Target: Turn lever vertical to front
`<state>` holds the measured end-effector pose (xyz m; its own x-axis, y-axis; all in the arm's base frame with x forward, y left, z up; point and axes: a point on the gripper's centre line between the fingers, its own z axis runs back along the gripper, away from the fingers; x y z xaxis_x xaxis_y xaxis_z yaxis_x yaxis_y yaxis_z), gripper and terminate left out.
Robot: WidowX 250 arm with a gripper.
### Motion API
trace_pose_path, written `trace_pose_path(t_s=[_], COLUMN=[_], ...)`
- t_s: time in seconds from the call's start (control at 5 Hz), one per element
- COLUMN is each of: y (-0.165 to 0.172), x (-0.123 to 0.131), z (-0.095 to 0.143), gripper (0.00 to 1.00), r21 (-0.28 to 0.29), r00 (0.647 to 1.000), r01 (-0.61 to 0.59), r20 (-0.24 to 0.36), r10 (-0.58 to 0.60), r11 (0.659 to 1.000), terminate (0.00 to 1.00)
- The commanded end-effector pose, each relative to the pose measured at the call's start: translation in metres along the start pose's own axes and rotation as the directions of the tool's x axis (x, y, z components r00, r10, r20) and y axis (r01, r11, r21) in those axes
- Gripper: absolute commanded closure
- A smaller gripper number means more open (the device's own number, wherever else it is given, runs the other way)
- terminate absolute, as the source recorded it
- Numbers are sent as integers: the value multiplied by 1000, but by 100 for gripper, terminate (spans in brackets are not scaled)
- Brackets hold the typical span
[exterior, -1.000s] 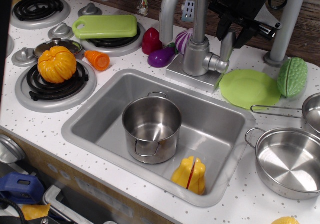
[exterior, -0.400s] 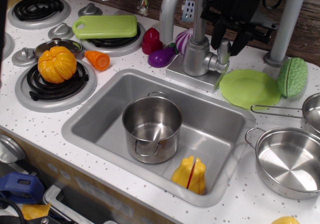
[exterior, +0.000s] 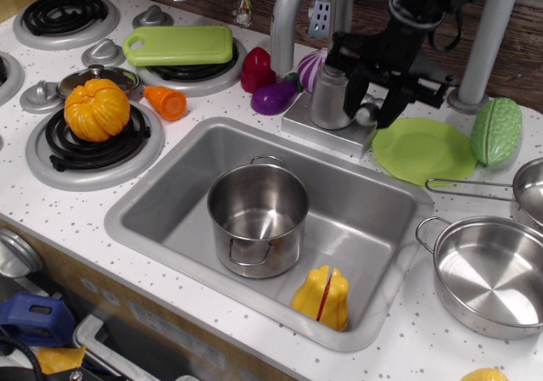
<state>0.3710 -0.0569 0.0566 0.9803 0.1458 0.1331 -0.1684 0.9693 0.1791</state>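
Observation:
The lever [exterior: 368, 113] sits on the right side of the faucet body [exterior: 326, 98], behind the sink [exterior: 161, 196]. Only its round silver stub and a sliver of the paddle show, because my black gripper [exterior: 373, 101] has come down over it from above. One finger [exterior: 351, 91] stands left of the stub and the other finger [exterior: 394, 106] right of it. The jaws are apart and straddle the lever. I cannot tell which way the paddle points.
The tall curved spout [exterior: 293, 16] rises just left of the gripper and a grey pole [exterior: 485, 42] just right. A green plate [exterior: 424, 150] and green gourd [exterior: 496, 131] lie to the right, an eggplant [exterior: 274, 98] to the left. A steel pot [exterior: 257, 218] stands in the sink.
The gripper has moved down and left from above the upright paddle until its fingers straddle the lever. The paddle, plainly upright before, is now mostly hidden.

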Motion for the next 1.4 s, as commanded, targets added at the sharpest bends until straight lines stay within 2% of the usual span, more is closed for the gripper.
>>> trace_pose_path(t_s=[0.0, 0.2, 0.4, 0.6, 0.8, 1.0, 1.2], y=[-9, -8, -3, -2, -3, -3, -3], x=[-9, -13, -13, -11, -12, -12, -12], z=[8, -3, -2, 13, 26, 26, 26], gripper=[100, 100, 100, 0, 0, 0, 0], r21=[-48, -58, -70, -44, -45, -45, -45], r00=[997, 996, 996, 998, 999, 999, 999], r01=[8, 14, 25, 27, 38, 38, 38], r20=[82, 91, 87, 54, 30, 30, 30], r10=[-4, -9, -19, -24, -37, -37, -37], r11=[999, 998, 997, 999, 998, 998, 998], terminate=[0, 0, 0, 0, 0, 0, 100])
